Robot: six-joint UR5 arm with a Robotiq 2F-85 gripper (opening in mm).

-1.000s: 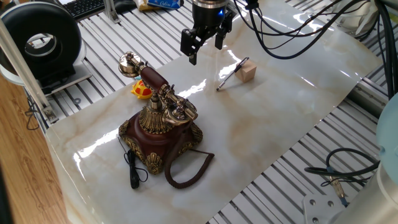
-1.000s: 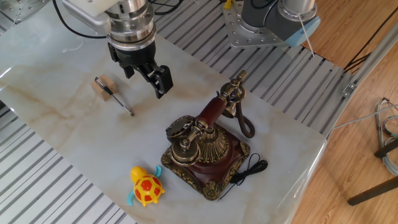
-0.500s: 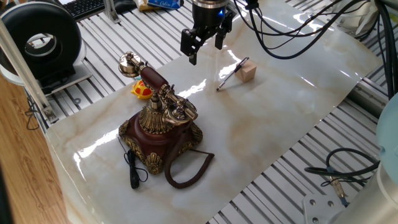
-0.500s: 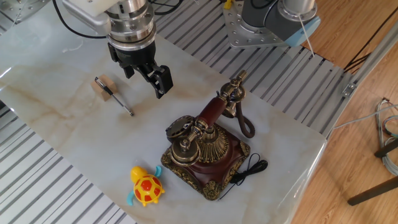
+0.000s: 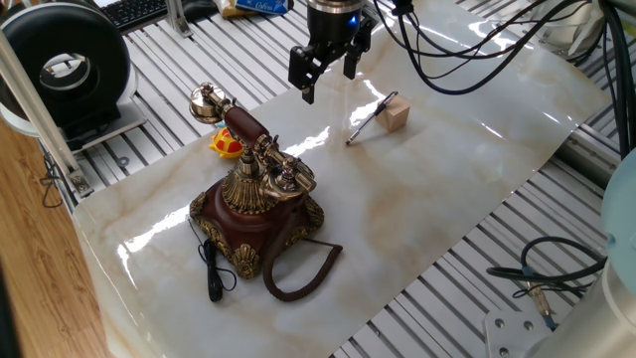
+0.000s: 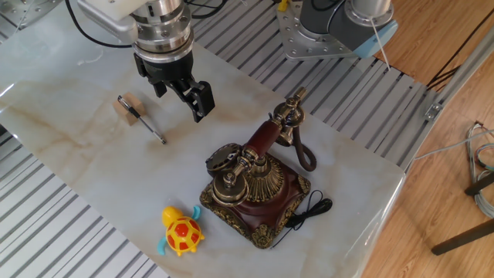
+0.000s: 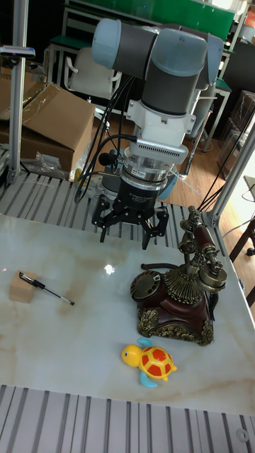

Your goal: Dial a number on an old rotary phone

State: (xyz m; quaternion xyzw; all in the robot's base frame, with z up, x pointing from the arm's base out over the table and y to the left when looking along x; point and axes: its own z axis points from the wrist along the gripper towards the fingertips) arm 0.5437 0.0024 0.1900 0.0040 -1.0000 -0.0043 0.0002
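While the claw (image 5: 326, 76) is held above the tabletop (image 5: 447, 199) with fingers spread wide and nothing gripped, the old rotary phone (image 5: 260, 204) is parked near the tabletop's edge, handset (image 5: 245, 125) seemingly laid across its top. A black pen (image 5: 364, 121) is propped on a wooden block (image 5: 398, 115), well apart from the phone.
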